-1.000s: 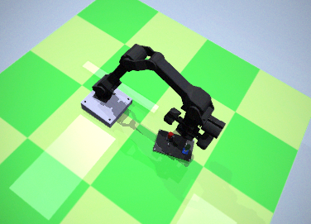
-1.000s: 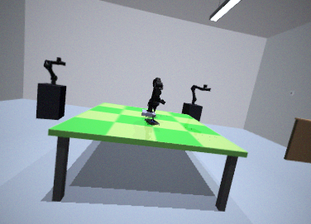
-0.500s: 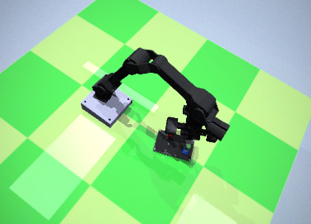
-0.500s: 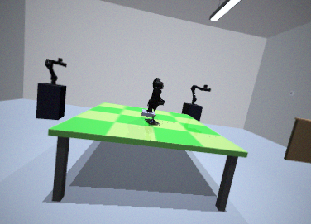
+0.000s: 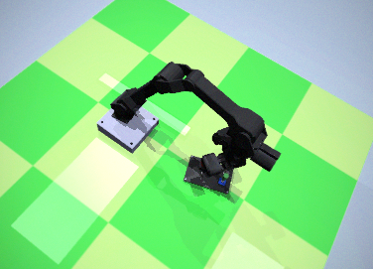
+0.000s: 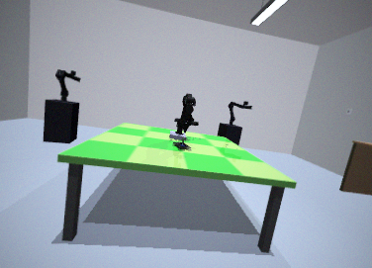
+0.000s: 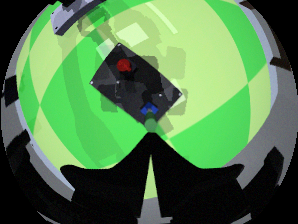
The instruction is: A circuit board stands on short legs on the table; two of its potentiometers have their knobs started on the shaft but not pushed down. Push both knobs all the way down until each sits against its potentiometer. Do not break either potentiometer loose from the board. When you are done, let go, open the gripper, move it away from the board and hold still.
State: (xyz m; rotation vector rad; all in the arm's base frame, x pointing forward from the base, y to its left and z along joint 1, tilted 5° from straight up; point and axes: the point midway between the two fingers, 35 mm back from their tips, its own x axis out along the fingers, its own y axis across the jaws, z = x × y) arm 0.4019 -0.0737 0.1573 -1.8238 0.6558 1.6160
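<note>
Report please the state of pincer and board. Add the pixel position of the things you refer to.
Pincer [image 7: 150, 136] shut, empty. Circuit board [image 5: 194, 177] [image 7: 136, 82] on table, red and green knobs in view. Seating of knobs unclear.

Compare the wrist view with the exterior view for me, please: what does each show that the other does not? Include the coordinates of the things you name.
Only the wrist view: the red knob [image 7: 123, 65], the blue part [image 7: 149, 108] and the green knob [image 7: 150, 125] in clear colour, with the shut gripper [image 7: 150, 136] tips right beside the green one.

Only the exterior view: the ceiling light [image 6: 275, 7], the table's dark front legs [image 6: 72, 202] and two more arms on black pedestals [image 6: 61, 122].

Both: the dark circuit board [image 6: 182, 146] [image 7: 137, 82] on the green checkered table top [image 6: 163, 159] [image 7: 200, 65].
</note>
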